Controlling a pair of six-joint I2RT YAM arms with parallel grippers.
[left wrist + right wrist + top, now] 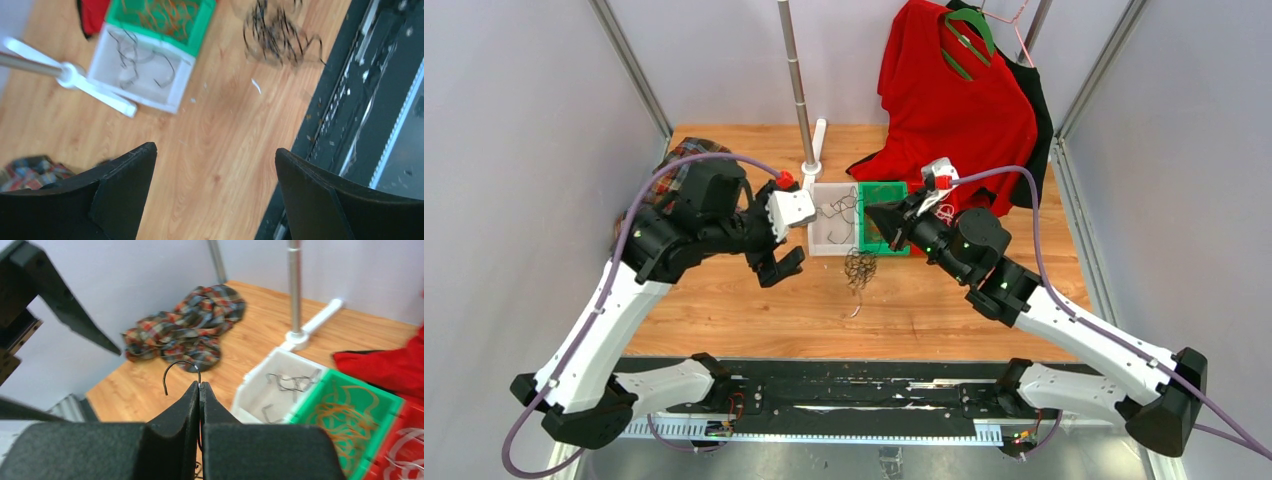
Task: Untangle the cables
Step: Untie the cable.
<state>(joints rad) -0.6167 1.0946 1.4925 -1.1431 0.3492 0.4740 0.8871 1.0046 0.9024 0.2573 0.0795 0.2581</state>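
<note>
Just in front of the bins is a black tangle (860,268) of cables

Left hand (780,265): fingers wide apart, holding nothing, positioned left of the tangle and the white bin (834,232)

Right hand (200,386): fingers pressed together on one thin black cable (182,361), which emerges above the tips as a hook-shaped curl. In the top view this hand hangs over the green bin (882,215). Whether the held cable joins the tangle cannot be told

White bin contents: a few dark cables (290,381). Green bin contents: orange cables (345,415), coiled. A red bin (415,412) adjoins the green one on the right, with white cables (405,452) in it

A plaid cloth (190,330) lies at the far left of the table. A red shirt (954,100) hangs at the far right, and an upright pole (796,80) stands behind the white bin
</note>
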